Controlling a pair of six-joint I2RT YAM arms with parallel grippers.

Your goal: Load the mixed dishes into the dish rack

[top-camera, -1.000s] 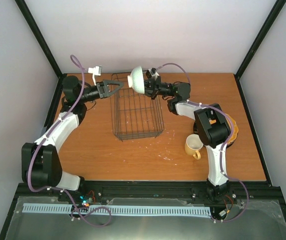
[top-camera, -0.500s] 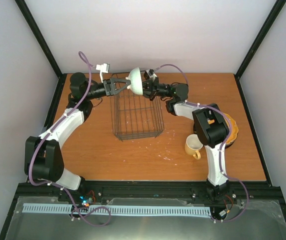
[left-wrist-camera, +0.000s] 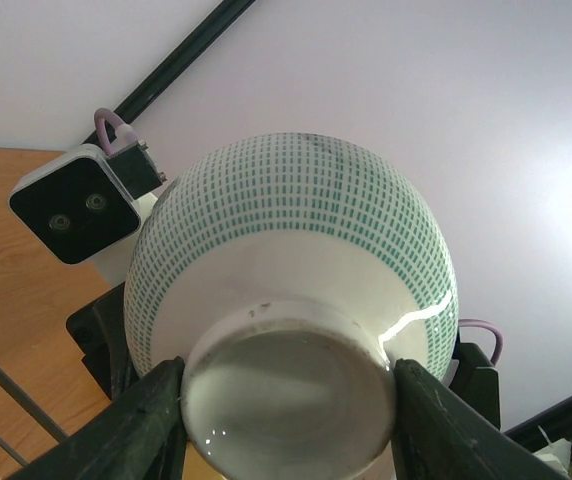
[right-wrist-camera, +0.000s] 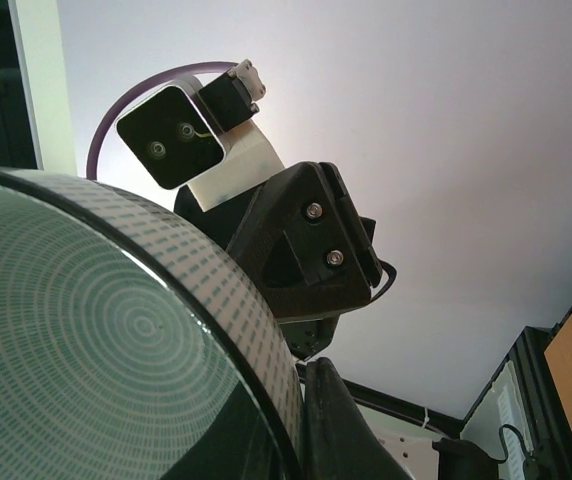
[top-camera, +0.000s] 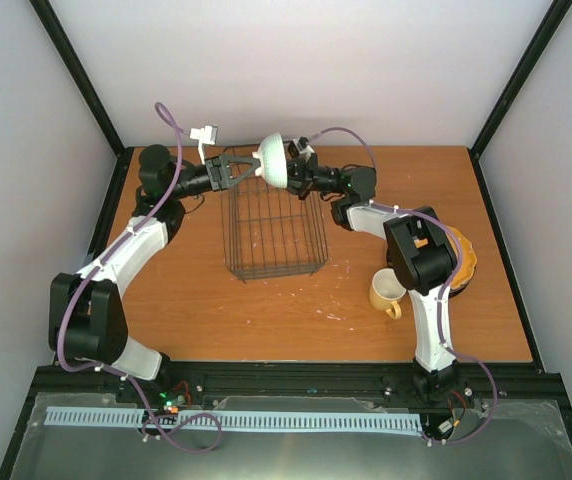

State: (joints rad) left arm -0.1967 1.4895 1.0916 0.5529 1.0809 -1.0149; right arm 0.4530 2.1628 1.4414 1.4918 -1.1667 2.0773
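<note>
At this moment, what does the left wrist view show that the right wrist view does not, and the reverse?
Only left wrist: the underside of the small white bowl with blue-green dashes, its foot ring between the fingers of the left gripper, the right arm's wrist camera, the orange wooden table, dark rack wires.
Only right wrist: the bowl's inside with concentric rings, both fingers of the right gripper at its rim, the left arm's wrist camera.
Both: the bowl and the white wall.
</note>
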